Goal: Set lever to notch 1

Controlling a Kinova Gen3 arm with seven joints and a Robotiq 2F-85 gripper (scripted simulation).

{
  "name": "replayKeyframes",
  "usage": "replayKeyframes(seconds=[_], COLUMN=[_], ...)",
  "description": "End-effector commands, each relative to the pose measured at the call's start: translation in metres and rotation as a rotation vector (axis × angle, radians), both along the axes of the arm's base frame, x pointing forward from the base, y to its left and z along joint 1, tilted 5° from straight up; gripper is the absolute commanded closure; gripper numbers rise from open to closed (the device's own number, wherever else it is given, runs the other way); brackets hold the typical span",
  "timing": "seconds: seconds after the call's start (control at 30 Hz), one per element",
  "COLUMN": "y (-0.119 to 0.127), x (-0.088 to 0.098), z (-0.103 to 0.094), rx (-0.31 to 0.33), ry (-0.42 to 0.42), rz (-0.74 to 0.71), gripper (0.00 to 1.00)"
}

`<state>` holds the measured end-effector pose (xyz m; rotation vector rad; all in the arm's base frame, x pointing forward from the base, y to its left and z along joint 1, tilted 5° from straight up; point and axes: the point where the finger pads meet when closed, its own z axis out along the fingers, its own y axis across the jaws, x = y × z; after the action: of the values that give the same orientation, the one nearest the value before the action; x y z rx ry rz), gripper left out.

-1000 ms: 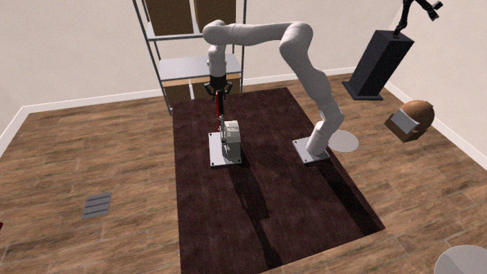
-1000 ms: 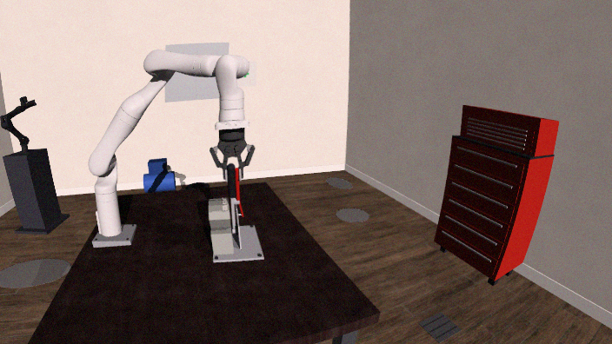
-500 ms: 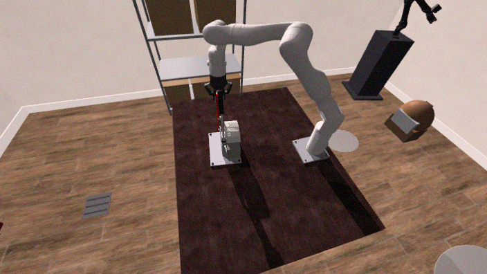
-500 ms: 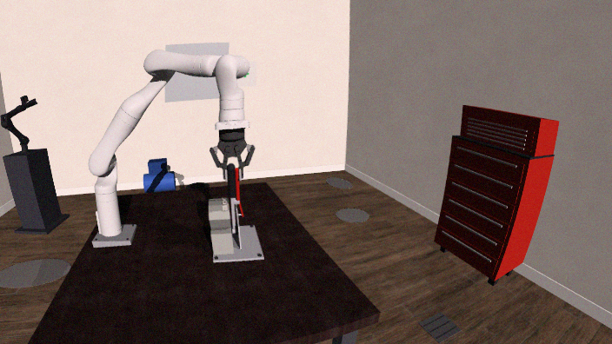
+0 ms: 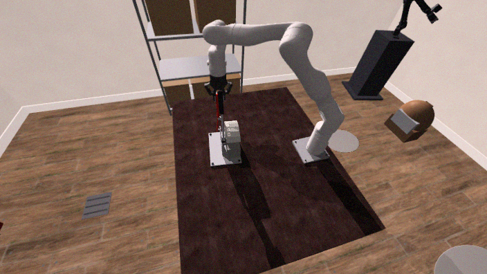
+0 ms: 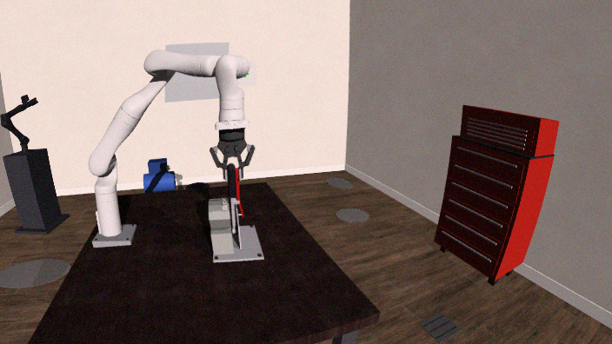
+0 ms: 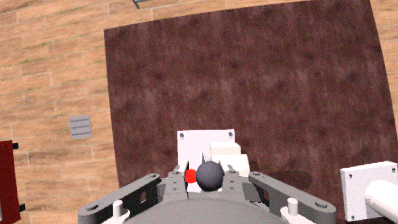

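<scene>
Wood-plank floor, pale walls, dark brown table [image 6: 130, 278] in the middle with the white arm's base plate [image 6: 129, 240] bolted at one side. Gripper [image 6: 231, 168] comes straight down from above and is clenched on the top of the lever, pinching the red bar [image 6: 236, 182] against the black handle [image 6: 230, 184]; that top-down grip likely keeps the latch lifted while leaving the lever free to swing. Lever mechanism [image 5: 231, 136] sits near the table's centre on its own grey plate [image 5: 218, 157], well apart from the arm base. Lever looks close to upright, thin black shaft with a round dark knob [image 7: 210, 175] on top, red bar [image 7: 190, 176] just beside the knob in the wrist view. Pale blocky housing next to the shaft; number plates too small to read, so which notch it stands at can't be told. Metal shelf rack [image 5: 152, 57] with boxes behind, red tool chest [image 6: 539, 182] by the grey wall, both uninvolved.
</scene>
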<state>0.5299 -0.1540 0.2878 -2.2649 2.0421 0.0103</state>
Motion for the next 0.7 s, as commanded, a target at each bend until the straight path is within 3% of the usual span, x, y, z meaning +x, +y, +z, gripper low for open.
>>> replayKeyframes(seconds=[0.0,0.13,0.17,0.67], y=[-0.0047,-0.0047,-0.0047,-0.0047], x=[0.0014,0.0014,0.0014,0.0014], z=[-0.0049,-0.0049,-0.0049,-0.0049], rx=[-0.010,-0.010,-0.010,-0.010], ry=[0.004,0.004,0.004,0.004], rz=[-0.004,-0.004,-0.004,-0.004], gripper=[1.00,1.00,0.02,0.02])
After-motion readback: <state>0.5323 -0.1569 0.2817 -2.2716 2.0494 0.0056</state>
